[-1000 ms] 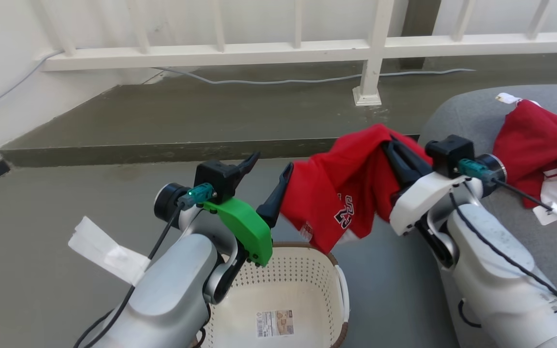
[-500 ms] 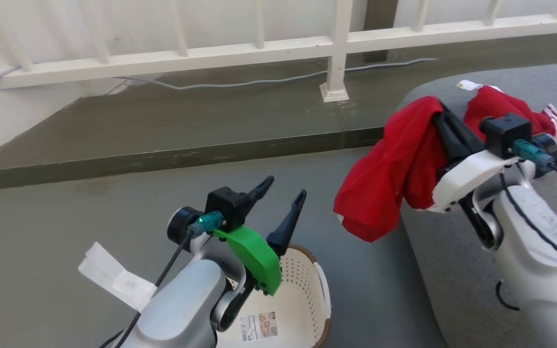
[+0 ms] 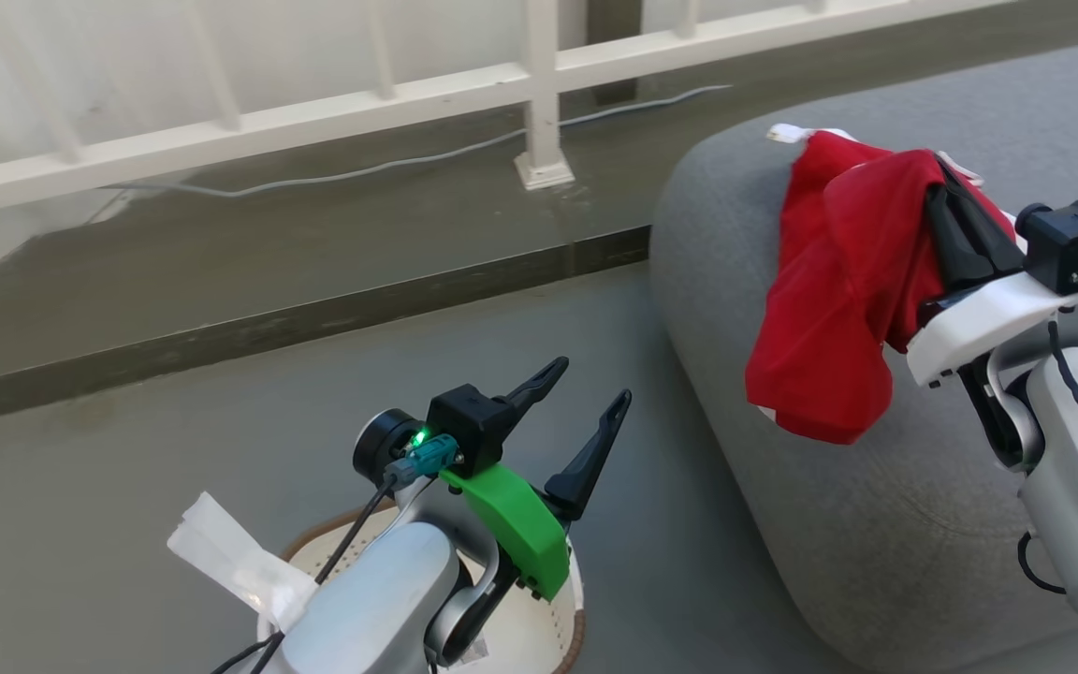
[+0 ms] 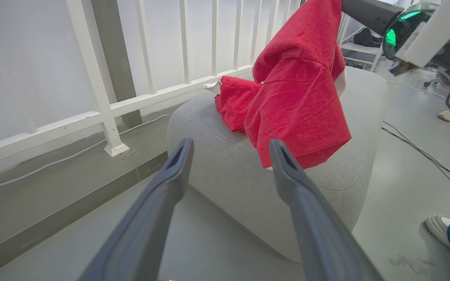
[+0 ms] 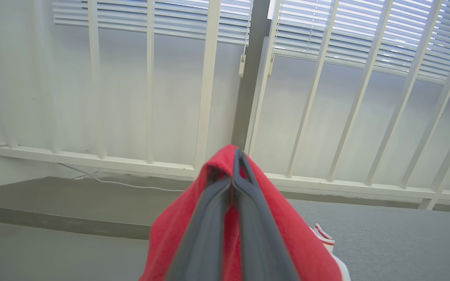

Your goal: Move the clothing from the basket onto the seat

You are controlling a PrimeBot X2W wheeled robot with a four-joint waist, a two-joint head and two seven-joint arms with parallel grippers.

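Clothing point(image 3: 829, 309), soft red fabric, droops from the clamped right gripper point(image 5: 237, 156) over the rounded grey seat point(image 3: 782, 543); left gripper point(image 3: 595, 378) gapes.

Grey forearms point(image 3: 371, 608) carry black cables point(image 3: 358, 524); left tool point(image 3: 595, 377) has a green bracket point(image 3: 516, 529).

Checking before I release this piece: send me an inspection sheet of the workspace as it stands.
Surface: grey floor with a raised ledge along the railing.
Job's things: hanging garment, red, held over the seat; second garment, red, lying on the seat; basket on the floor under the left arm.
Clutter: white paper strip stuck on the left forearm.
Grippers: left gripper open, empty; right gripper shut on the hanging garment.
Cables: grey cable on the ledge; thin cables on the floor beside the seat.
Surroundings: white railing, blinds, a person's shoe near the seat.
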